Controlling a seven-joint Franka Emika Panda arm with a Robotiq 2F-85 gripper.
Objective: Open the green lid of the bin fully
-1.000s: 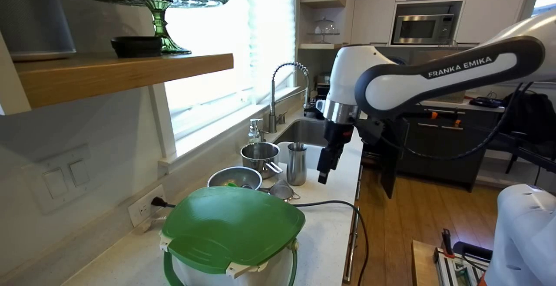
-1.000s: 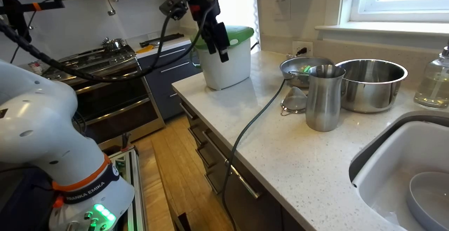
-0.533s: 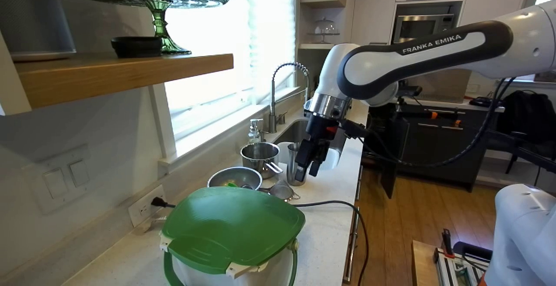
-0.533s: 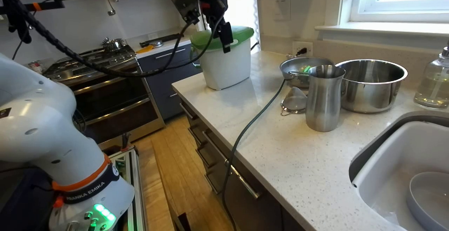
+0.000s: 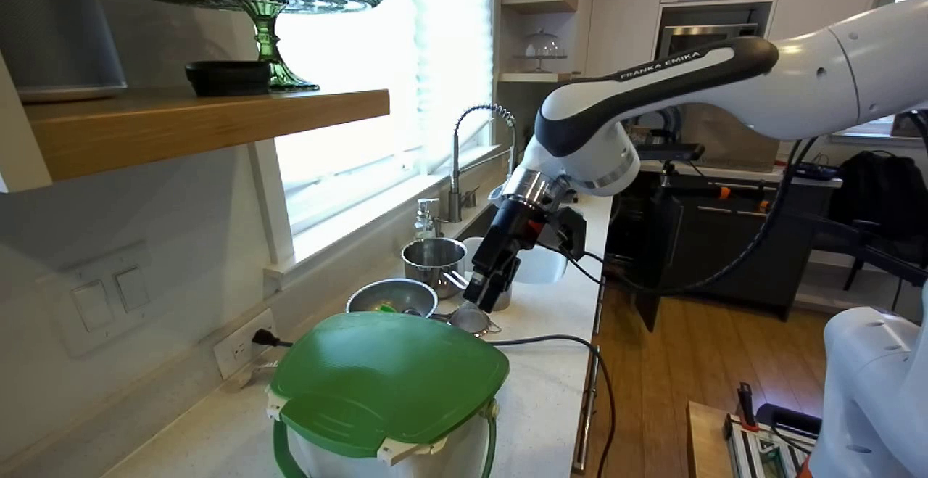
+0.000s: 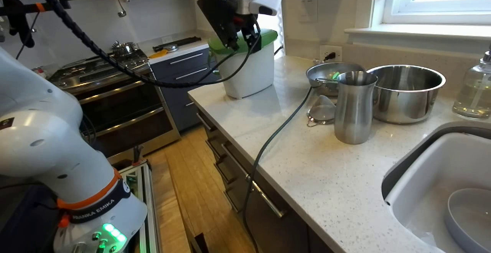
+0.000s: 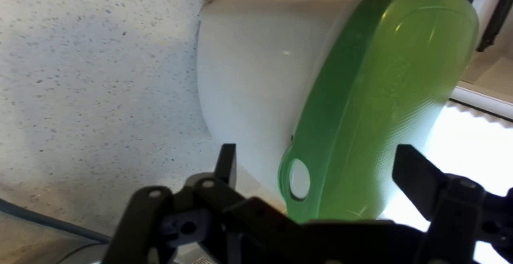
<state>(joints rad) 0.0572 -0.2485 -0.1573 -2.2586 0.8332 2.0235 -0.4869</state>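
Note:
The white bin stands on the counter with its green lid shut on top. In an exterior view, the bin and lid are partly behind my gripper. In the wrist view, the lid and bin lie sideways. A rounded tab with an oval hole is on the lid's near rim. My gripper is open and empty, its fingers apart with the lid's near end in line between them. In an exterior view, my gripper is tilted towards the bin, beyond the lid, apart from it.
A steel bowl, a pot, a steel cup and a small strainer stand near the bin. A dark cable crosses the counter. A wooden shelf holds a green glass stand.
My gripper has moved towards the bin and tilted, so its fingers point more at the lid. It now covers the steel cup in an exterior view. The bin and lid have not moved.

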